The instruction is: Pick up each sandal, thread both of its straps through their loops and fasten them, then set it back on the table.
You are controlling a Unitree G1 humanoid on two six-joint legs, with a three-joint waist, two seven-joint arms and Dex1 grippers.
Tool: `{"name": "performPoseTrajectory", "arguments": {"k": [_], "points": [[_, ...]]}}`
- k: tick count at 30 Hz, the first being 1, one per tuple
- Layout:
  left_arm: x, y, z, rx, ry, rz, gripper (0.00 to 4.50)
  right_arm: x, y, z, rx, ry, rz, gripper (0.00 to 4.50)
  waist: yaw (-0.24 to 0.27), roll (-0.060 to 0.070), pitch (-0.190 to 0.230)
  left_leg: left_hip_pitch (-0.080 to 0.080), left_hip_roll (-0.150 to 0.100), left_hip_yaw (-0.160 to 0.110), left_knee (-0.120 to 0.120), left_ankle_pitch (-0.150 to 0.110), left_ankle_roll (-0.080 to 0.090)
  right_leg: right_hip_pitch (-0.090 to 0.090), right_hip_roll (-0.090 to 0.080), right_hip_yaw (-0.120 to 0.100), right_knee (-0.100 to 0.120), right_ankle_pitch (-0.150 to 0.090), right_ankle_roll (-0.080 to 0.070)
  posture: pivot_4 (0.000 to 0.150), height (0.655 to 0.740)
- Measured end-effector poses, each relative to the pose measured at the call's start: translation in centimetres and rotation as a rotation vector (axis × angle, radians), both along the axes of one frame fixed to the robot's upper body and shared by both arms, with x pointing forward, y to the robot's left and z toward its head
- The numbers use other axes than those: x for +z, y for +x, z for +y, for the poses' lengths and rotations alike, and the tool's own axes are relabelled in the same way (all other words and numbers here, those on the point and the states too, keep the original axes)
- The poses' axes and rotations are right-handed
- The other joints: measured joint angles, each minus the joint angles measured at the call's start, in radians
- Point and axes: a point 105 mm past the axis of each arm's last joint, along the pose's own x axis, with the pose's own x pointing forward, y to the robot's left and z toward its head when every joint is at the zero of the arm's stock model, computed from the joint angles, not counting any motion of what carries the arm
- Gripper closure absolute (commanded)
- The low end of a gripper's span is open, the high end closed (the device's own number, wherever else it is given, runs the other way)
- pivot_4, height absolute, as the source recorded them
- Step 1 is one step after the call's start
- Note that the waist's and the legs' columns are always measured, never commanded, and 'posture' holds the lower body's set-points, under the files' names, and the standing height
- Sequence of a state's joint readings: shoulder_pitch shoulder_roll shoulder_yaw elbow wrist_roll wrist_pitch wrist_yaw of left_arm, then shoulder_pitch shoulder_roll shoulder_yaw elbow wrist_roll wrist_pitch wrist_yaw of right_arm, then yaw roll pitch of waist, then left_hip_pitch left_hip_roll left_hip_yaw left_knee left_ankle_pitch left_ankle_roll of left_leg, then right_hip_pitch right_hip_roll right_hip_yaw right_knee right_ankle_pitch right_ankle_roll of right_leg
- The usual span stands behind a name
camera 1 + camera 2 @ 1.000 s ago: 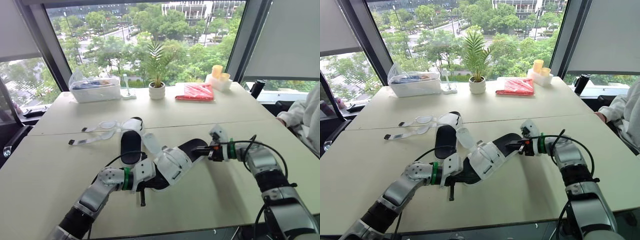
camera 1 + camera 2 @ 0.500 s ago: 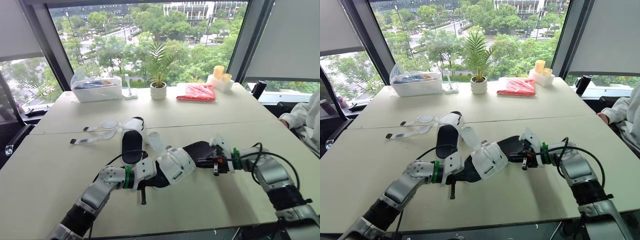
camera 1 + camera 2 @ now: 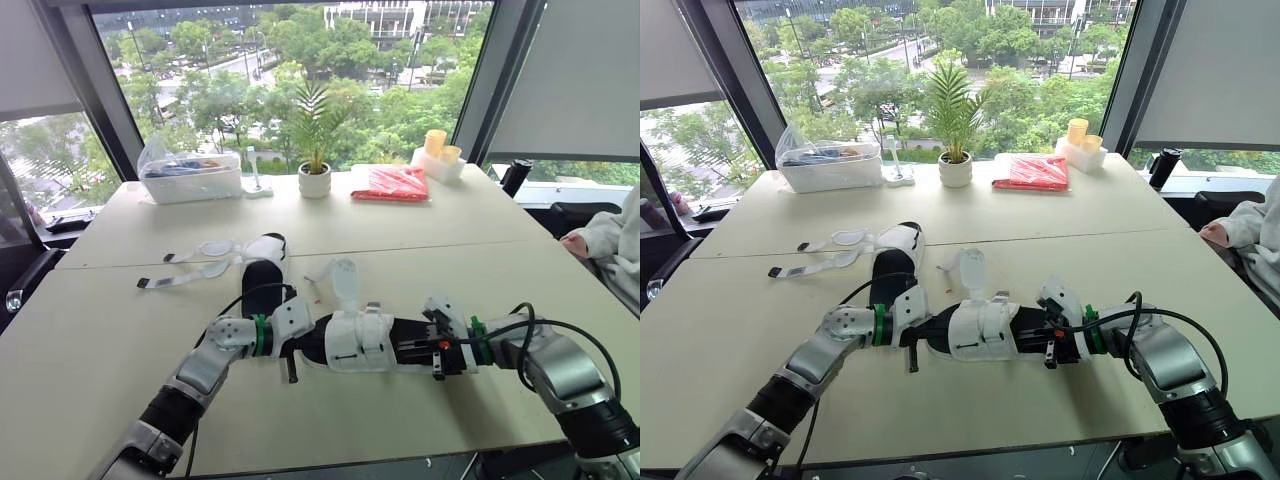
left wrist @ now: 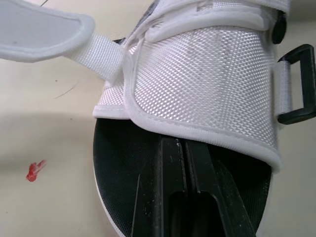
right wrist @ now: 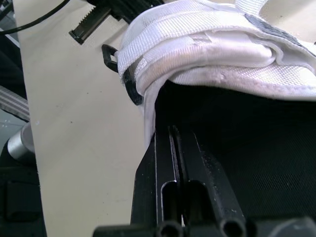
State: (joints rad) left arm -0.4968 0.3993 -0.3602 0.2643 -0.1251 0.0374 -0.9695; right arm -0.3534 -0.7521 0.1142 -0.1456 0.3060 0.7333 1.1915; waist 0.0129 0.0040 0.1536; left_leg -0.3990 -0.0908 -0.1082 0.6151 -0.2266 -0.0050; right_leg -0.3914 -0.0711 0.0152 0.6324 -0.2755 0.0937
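Cream laminate makes up the broad table (image 3: 100, 330), smooth and matte across most of the frame. In its lower centre the held sandal (image 3: 360, 342) lies lengthwise between the two arms, low over the tabletop; whether it touches I cannot tell. The left gripper (image 3: 296, 345) is clamped on one end of its black, finely textured sole. The right gripper (image 3: 420, 350) is clamped on the other end, each pair of fingers pressed nearly together. Up and to the left, the second sandal (image 3: 262, 275) rests on the table with its thin pale straps trailing loose towards the left edge, so it looks untouched. On the held one a wide white woven upper (image 4: 207, 79), coarse in weave with piped edges, wraps over the footbed. One rounded, padded strap (image 3: 345, 278) stands free above it towards mid-frame. The strapping step therefore seems only partly done. The next move probably calls for one gripper to let go, pinch that floppy strap end and feed it through the rigid black rectangular loop (image 4: 300, 84). The other would steady the sole meanwhile.
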Motion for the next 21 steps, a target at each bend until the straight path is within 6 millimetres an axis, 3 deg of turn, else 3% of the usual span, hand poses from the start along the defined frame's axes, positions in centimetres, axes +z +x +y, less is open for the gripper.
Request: {"name": "performPoseTrajectory", "arguments": {"k": [4, 6, 8, 11, 14, 18, 21], "points": [[-0.2, -0.2, -0.3, -0.014, 0.003, 0.002, 4.5, 0.4, 1.8, -2.3, -0.051, -0.086, -0.052, 4.48, 0.0, 0.0, 0.0, 0.0, 0.0, 0.0, 0.001, 0.0, 0.0, 0.001, 0.0, 0.0, -0.001, 0.0, 0.0, 0.15, 0.74], [-0.2, -0.2, -0.3, -0.016, 0.004, 0.001, 4.5, 2.0, 4.0, -4.9, -0.131, -0.144, -0.107, 4.48, 0.0, 0.0, 0.0, 0.0, 0.0, 0.001, 0.001, 0.0, 0.0, 0.0, 0.0, 0.0, -0.001, -0.001, -0.002, 0.15, 0.74], [-0.2, -0.2, -0.2, -0.018, 0.006, -0.001, 4.5, 4.1, 5.8, -6.2, -0.184, -0.143, -0.167, 4.48, 0.0, 0.0, 0.0, 0.0, 0.0, 0.001, 0.0, 0.0, 0.0, 0.0, 0.0, 0.0, -0.001, 0.0, -0.001, 0.15, 0.74], [-0.2, -0.2, 0.0, -0.025, 0.012, -0.008, 4.5, 6.7, 8.2, -6.3, -0.219, -0.094, -0.225, 3.61, -0.002, 0.0, 0.0, 0.0, 0.0, 0.001, 0.0, 0.0, 0.0, 0.0, 0.0, 0.0, -0.001, 0.0, 0.0, 0.15, 0.74], [-0.2, -0.3, -0.2, -0.032, 0.012, -0.01, 4.5, 8.2, 9.9, -4.3, -0.209, 0.014, -0.207, 2.16, -0.001, 0.0, 0.0, 0.0, 0.0, 0.0, 0.0, 0.0, 0.0, 0.0, 0.0, 0.0, -0.001, 0.0, 0.0, 0.15, 0.74], [-0.1, -0.3, -0.3, -0.039, 0.017, -0.014, 4.5, 7.6, 10.9, -0.8, -0.176, 0.159, -0.042, 0.01, 0.0, 0.0, 0.0, -0.001, -0.001, 0.0, 0.0, 0.0, 0.0, 0.0, 0.0, 0.0, -0.001, 0.001, 0.0, 0.15, 0.74], [-0.1, -0.3, -0.4, -0.042, 0.018, -0.015, 4.5, 6.7, 11.2, 0.7, -0.167, 0.22, 0.079, 0.01, 0.001, 0.0, 0.0, -0.001, -0.001, -0.001, 0.0, 0.0, 0.0, -0.001, 0.0, 0.0, -0.001, 0.001, 0.0, 0.15, 0.74]]}}
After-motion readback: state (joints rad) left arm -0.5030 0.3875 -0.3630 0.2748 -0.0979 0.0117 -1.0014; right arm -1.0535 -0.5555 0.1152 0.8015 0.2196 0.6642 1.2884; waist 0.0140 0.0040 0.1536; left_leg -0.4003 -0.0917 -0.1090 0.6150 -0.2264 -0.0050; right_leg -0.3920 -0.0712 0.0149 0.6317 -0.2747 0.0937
